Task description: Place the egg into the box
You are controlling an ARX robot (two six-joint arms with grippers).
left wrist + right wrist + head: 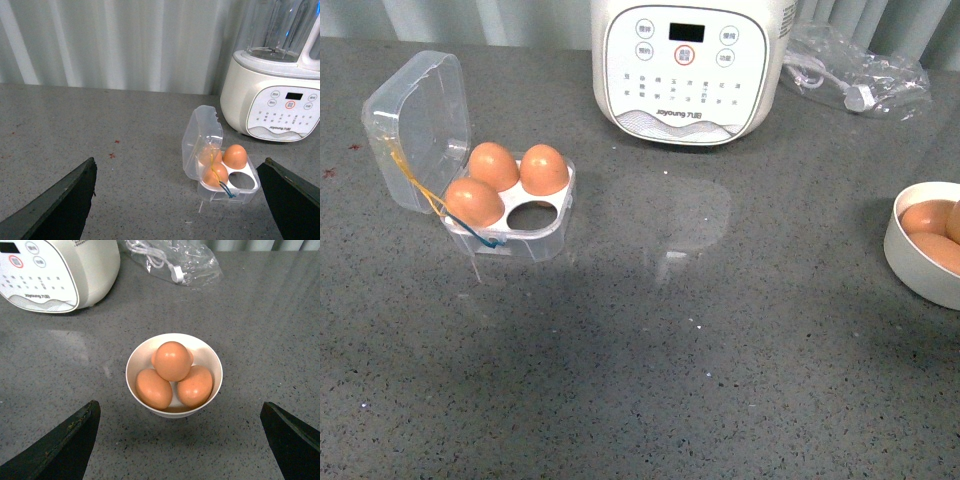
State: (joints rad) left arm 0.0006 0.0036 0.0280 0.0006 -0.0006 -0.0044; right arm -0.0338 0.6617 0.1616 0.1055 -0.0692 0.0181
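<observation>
The clear box point(525, 243) stands at the table's left with its lid point(415, 125) hinged up. Three eggs point(492, 165) fill its holes; the front-right hole point(530, 212) is empty. In the left wrist view the box point(250, 182) lies ahead of my open left gripper point(177, 210), nothing between the fingers. A white bowl point(206, 351) holds four orange-brown eggs, one egg point(171, 360) resting on top. My open right gripper point(177, 450) hangs just short of the bowl, touching nothing. Neither arm shows in the front view.
A big white cooker point(688, 70) with buttons stands at the back centre. A clear bag point(855, 75) with a white cable lies at the back right. The bowl point(910, 255) sits at the front view's right edge.
</observation>
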